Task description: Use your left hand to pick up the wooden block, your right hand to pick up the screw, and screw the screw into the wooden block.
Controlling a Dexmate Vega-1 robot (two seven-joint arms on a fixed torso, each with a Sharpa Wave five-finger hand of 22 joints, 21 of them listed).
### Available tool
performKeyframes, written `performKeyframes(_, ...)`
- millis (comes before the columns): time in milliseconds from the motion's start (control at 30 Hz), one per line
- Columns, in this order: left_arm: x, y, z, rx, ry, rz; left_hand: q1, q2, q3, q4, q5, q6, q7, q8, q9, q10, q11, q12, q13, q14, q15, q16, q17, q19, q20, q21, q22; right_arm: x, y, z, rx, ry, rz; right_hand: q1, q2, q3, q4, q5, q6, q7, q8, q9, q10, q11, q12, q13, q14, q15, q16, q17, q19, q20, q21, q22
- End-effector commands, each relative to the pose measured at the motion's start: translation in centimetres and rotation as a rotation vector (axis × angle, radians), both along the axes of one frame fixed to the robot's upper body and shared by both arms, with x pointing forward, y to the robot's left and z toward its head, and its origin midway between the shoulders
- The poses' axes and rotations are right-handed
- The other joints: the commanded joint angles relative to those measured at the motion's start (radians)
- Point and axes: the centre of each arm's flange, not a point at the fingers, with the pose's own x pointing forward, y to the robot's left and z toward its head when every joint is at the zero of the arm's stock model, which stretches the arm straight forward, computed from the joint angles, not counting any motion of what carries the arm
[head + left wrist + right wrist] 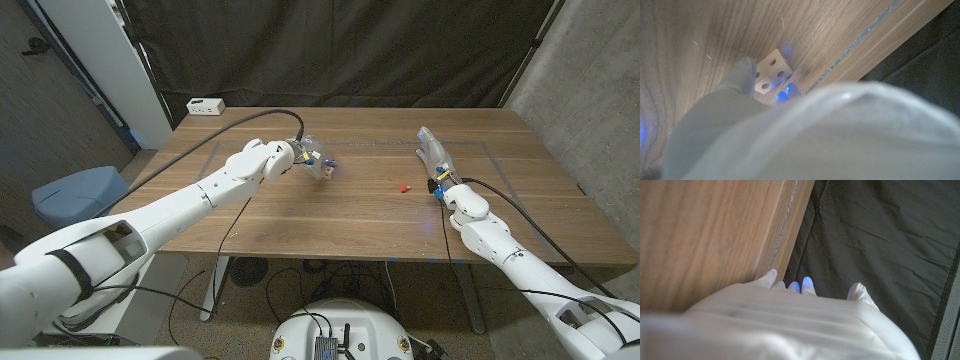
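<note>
Block (326, 169) pinched in left hand (303, 156) fingers, at table (300, 215) middle, nearer far edge; holes visible in left wrist view (771, 76). Screw (403, 186) small, red, on table toward right side, just beside right hand (434, 155). Right hand empty, fingers extended together, standing on edge. White box (205, 106) at far left corner.

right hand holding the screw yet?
No: in the head view the red screw lies on the table, apart from the right hand, which holds nothing.
</note>
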Motion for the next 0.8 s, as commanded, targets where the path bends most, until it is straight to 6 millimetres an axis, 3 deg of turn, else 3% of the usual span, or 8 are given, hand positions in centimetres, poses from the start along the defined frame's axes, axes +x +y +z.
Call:
performKeyframes(33,0.1,0.21,-0.57,-0.006,-0.037,0.0,0.009,0.006,-0.004,0.002,-0.001,0.017,-0.002,0.007,0.003,0.014,-0.002,0.008,0.003,0.019,-0.005,0.006,0.004,0.008,-0.011,0.008,0.003,-0.07,0.12,-0.39,0.001,0.008,-0.004,-0.005,0.003,0.003,-0.004,0.006,-0.002,0.006,0.001,0.003,0.001,0.0,0.001,0.003,-0.007,-0.004,-0.003,0.003,0.0,-0.004,0.001,0.004)
performKeyframes(800,0.5,-0.04,-1.51,-0.009,-0.074,-0.036,0.021,-0.013,-0.022,-0.004,0.002,0.073,-0.003,0.019,0.005,0.064,-0.003,0.024,0.013,0.066,-0.035,0.012,0.005,0.042,-0.013,0.006,0.003,-0.12,-0.09,-0.97,0.01,0.021,-0.015,-0.006,0.003,0.005,-0.005,0.006,-0.004,0.006,0.001,0.003,-0.002,-0.002,0.0,0.003,-0.006,-0.003,-0.003,0.002,0.0,-0.003,0.001,0.004)
